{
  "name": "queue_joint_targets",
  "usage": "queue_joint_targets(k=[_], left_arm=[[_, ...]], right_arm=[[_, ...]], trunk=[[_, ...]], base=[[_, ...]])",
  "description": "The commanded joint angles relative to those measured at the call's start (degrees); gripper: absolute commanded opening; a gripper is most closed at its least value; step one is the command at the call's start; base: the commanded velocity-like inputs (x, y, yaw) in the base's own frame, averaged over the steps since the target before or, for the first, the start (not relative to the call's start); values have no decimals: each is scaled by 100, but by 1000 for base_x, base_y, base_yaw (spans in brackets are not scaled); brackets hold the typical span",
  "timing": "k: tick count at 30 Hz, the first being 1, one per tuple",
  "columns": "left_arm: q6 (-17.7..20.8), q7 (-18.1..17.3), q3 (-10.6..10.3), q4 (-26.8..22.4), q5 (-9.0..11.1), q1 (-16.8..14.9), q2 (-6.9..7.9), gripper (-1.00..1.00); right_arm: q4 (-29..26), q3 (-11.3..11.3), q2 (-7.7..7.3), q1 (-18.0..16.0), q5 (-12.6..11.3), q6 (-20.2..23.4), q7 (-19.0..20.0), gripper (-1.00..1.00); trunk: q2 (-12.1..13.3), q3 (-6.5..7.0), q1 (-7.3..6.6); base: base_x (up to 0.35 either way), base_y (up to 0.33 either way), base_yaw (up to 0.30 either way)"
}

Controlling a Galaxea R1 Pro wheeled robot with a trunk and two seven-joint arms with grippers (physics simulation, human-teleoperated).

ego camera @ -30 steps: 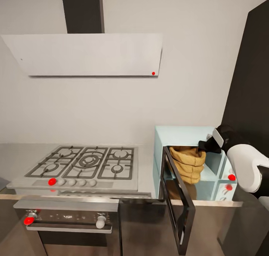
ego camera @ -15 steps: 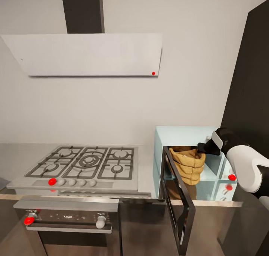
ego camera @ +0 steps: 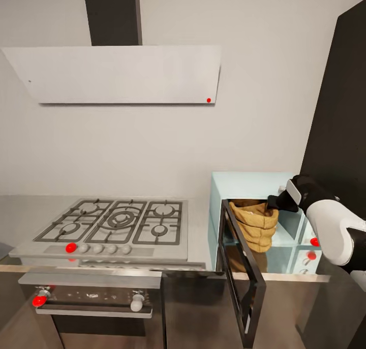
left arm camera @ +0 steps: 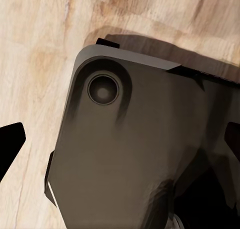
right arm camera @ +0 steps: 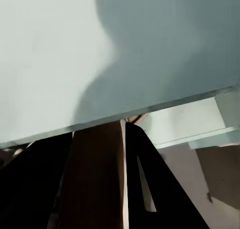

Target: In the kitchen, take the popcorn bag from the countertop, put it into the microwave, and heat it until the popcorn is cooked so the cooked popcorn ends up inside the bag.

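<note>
step: seat bag [ego camera: 255, 226] in microwave [ego camera: 244, 186] | right hand [ego camera: 277, 202] clamped on rim | advice: lower until floor bears it, then release, withdraw clear of door [ego camera: 244, 283]

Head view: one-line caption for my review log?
Right claw holds the popcorn bag by its rim inside the open microwave, beside the stove.

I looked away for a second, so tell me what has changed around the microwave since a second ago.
The right gripper, shut on the bag's rim, has carried it slightly down and further left into the microwave; the right arm edged down. The microwave door stays open, and the stove and hood are unchanged.
</note>
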Motion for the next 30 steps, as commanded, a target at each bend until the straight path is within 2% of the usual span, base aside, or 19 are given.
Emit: queue_joint_targets(k=[1,9,17,18,29,30], left_arm=[[-5,5,42,-9,-1,1,-2,100],[-9,5,41,-9,-1,1,-2,100],[-9,5,41,-9,-1,1,-2,100],[-9,5,41,-9,-1,1,-2,100],[-9,5,41,-9,-1,2,-2,100],[-9,5,41,-9,-1,1,-2,100]], right_arm=[[31,-42,36,13,26,30,-6,-100],[-214,-81,258,222,-2,-229,-90,-100],[-141,-88,249,226,-65,-485,-111,-100],[-41,-91,244,224,-68,-699,-128,-100],[-41,-100,224,223,-66,-892,-171,-100],[-41,-99,224,225,-66,-893,-172,100]], trunk=[[-3,-8,1],[-3,-8,1],[-3,-8,1],[-3,-8,1],[-3,-8,1],[-3,-8,1]], base=[[0,0,0],[0,0,0],[0,0,0],[0,0,0],[0,0,0],[0,0,0]])
